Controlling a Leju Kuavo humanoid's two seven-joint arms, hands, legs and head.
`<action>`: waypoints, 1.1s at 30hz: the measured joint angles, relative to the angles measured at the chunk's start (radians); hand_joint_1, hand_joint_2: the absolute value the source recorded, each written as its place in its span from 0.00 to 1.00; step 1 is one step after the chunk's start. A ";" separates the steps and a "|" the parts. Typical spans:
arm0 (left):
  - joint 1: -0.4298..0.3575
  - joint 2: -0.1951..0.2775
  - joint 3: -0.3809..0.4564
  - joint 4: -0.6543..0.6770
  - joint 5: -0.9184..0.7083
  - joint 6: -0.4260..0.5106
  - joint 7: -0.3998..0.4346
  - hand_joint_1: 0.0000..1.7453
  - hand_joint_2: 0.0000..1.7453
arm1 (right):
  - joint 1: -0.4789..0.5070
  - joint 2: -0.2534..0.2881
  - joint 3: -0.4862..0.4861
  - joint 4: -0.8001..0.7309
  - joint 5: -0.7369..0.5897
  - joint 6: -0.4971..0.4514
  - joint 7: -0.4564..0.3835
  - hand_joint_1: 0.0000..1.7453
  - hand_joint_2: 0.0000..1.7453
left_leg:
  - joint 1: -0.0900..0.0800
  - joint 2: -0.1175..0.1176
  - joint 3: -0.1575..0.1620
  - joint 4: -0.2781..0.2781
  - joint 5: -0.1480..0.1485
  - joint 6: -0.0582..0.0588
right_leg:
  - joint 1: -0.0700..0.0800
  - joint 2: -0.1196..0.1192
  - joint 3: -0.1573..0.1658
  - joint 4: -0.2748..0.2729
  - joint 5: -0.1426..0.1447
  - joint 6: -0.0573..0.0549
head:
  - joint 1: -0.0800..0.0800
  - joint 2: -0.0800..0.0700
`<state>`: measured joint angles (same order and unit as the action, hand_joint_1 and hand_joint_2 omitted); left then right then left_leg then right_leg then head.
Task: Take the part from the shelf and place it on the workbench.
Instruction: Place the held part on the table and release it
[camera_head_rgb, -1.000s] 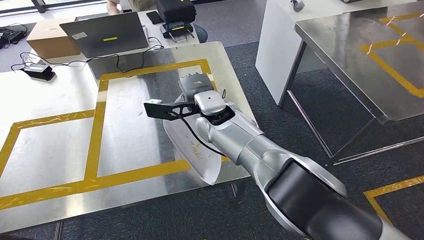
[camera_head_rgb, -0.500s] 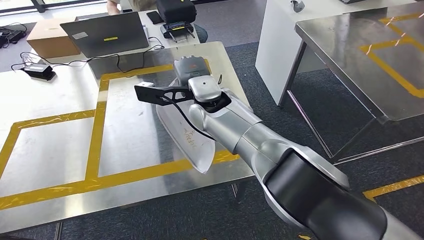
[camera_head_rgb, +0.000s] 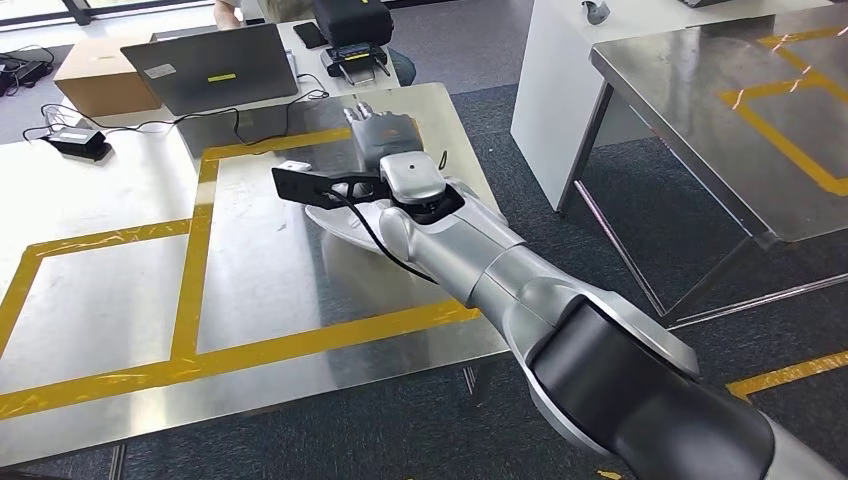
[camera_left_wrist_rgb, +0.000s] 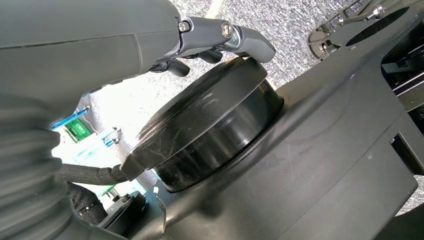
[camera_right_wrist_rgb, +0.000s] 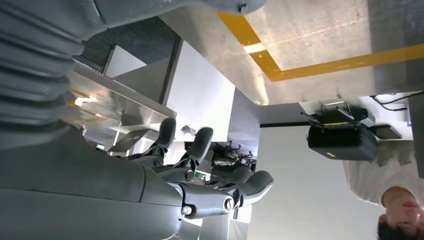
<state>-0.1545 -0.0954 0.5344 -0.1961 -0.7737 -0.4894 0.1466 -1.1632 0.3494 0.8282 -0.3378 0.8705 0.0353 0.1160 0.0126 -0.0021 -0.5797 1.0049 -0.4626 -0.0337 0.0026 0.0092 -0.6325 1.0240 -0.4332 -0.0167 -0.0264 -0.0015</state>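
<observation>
The right arm reaches out over the desk (camera_head_rgb: 100, 300) and covers much of the part (camera_head_rgb: 333, 222), a pale, thin curved sheet lying on the steel top inside a rectangle of yellow tape (camera_head_rgb: 190, 290). No writing shows on what can be seen of the part. A black camera bracket (camera_head_rgb: 318, 187) on the wrist juts out just above the part and hides its far edge. Just beyond the part is the right hand (camera_head_rgb: 382, 128), over the desk and off the sheet. The right wrist view shows that its fingers (camera_right_wrist_rgb: 202, 140) are spread apart and empty.

The left hand (camera_left_wrist_rgb: 165, 40) appears in the left wrist view, its thumb stretched out and its dark fingers open. They hold nothing.

Farther from the part, at the desk's back edge, stands a grey laptop (camera_head_rgb: 210, 65) with a yellow sticker on its lid, too small to read. A cable leads from it to a black power brick (camera_head_rgb: 75, 143). Beside the laptop is a cardboard box (camera_head_rgb: 95, 75). Beyond the part lie a phone (camera_head_rgb: 310, 35) and a black case (camera_head_rgb: 352, 25). In the right wrist view a person (camera_right_wrist_rgb: 395, 200) in white is behind that case. Well away from the part, across the carpet, is a second steel desk (camera_head_rgb: 700, 120) with its own yellow tape.
</observation>
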 joint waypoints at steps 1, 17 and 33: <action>0.000 0.000 0.000 0.000 0.000 0.000 0.000 0.00 0.00 | 0.000 0.000 0.000 0.004 0.000 -0.001 0.000 0.00 0.00 | 0.000 0.000 0.000 0.000 0.000 0.000 | 0.000 0.000 0.000 0.000 0.000 0.000 | 0.000 0.000; 0.011 0.000 0.000 0.000 -0.001 0.000 0.026 0.00 0.00 | -0.017 -0.030 -0.002 -0.002 -0.051 -0.129 -0.092 0.00 0.00 | 0.000 0.000 0.000 0.000 0.000 0.000 | 0.000 0.000 0.000 0.000 0.000 0.000 | 0.000 0.000; 0.007 0.011 0.000 -0.002 -0.014 0.000 0.035 0.00 0.00 | -0.055 -0.220 -0.176 -0.491 -0.126 -0.161 -0.110 0.00 0.00 | 0.035 0.011 0.020 -0.023 0.016 0.006 | -0.045 -0.009 -0.037 0.131 -0.051 0.081 | 0.006 0.000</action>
<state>-0.1474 -0.0842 0.5348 -0.1984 -0.7877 -0.4893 0.1820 -1.2178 0.1291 0.6519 -0.8291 0.7450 -0.1260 0.0061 0.0477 0.0091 -0.5596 0.9821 -0.4463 -0.0275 -0.0420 -0.0001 -0.6691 1.1553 -0.4844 0.0641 -0.0201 -0.0015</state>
